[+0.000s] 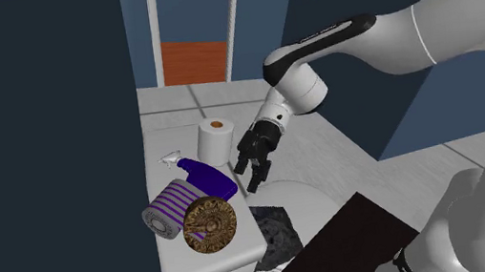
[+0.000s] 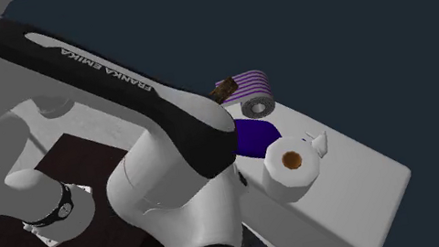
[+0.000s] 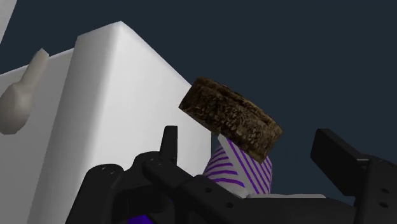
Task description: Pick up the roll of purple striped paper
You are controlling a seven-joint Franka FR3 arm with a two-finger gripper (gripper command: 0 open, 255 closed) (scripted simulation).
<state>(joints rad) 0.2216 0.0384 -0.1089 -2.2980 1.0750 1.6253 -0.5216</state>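
The purple striped paper roll (image 1: 168,207) lies on its side near the front of a white ledge (image 1: 176,264). A brown ornate disc (image 1: 210,225) leans against it. My black gripper (image 1: 249,172) hangs open above and to the right of the roll in the shoulder view, beside a dark blue spray bottle (image 1: 207,176), touching nothing. In the wrist view the roll (image 3: 245,173) and the disc (image 3: 232,118) lie ahead between the spread fingers of the gripper (image 3: 249,145). The second exterior view shows the roll (image 2: 251,94) at the ledge's far end, partly behind my arm.
A plain white paper roll (image 1: 217,138) stands upright behind the spray bottle. A dark rock-like lump (image 1: 278,233) sits below the ledge, next to the dark brown stand (image 1: 342,247). A dark wall (image 1: 41,157) bounds the ledge's left side. A doorway (image 1: 190,31) lies behind.
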